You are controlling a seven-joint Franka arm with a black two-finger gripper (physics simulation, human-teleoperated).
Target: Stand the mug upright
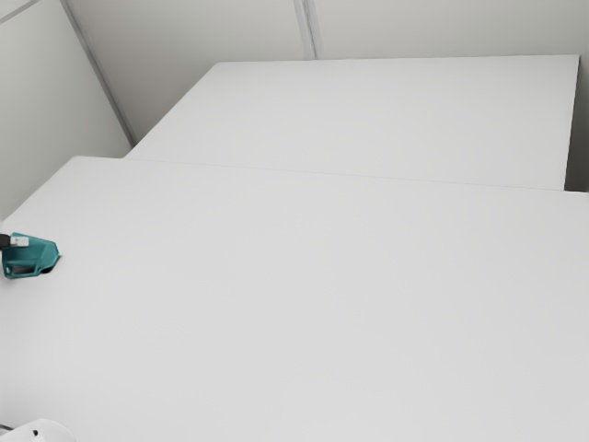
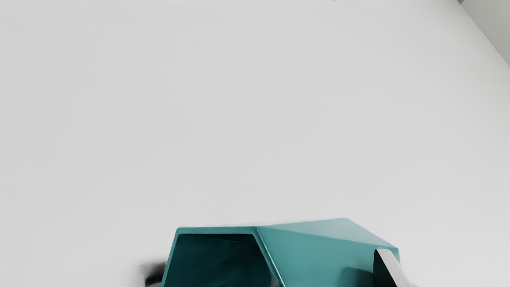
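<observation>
The teal, faceted mug [image 1: 39,254] lies on its side on the white table [image 1: 304,295], at the exterior view's left edge. The gripper [image 1: 18,242] reaches in from that edge, a pale fingertip over the mug. In the wrist view, the mug [image 2: 318,251] shows its dark hollow mouth beside one finger. There the gripper [image 2: 271,271] stands open and wide, one finger by the mouth end and the other against or just above the far end. Whether either finger touches the mug is unclear, and its lower part is cut off.
A white rounded part [image 1: 44,433] shows in the exterior view's bottom left corner. Behind the table is a second white surface [image 1: 368,115], with pale walls [image 1: 184,37] beyond it.
</observation>
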